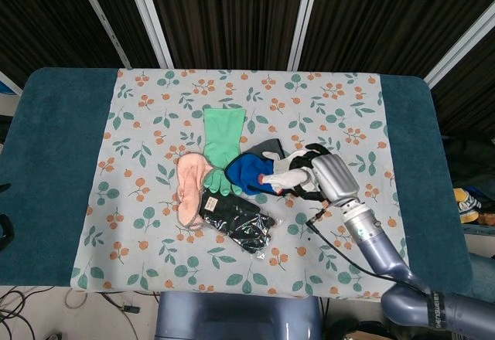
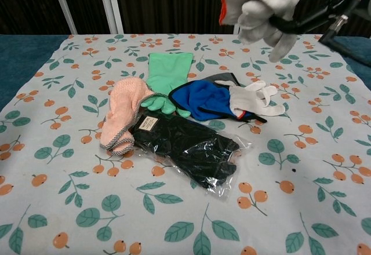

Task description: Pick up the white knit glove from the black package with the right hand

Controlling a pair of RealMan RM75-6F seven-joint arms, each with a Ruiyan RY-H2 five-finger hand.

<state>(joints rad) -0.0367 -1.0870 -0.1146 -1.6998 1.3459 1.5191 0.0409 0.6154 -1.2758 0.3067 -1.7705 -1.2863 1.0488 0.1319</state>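
Observation:
The white knit glove (image 2: pixel 258 13), with a red cuff edge, hangs high above the table in the grip of my right hand (image 2: pixel 310 13), whose dark fingers wrap its middle. In the head view the right hand (image 1: pixel 331 176) sits right of the glove pile, the knit glove (image 1: pixel 285 178) sticking out to its left over the blue glove. The black package (image 2: pixel 188 146) lies flat on the cloth, lower left of the hand, with nothing on it; the head view shows the black package (image 1: pixel 235 220) too. My left hand shows only in part, at the left edge of the head view.
A second white glove (image 2: pixel 255 99) lies on a blue glove (image 2: pixel 204 99). A green rubber glove (image 2: pixel 165 72) and a pink knit glove (image 2: pixel 123 109) lie left of them. The floral cloth (image 2: pixel 69 208) covers the table.

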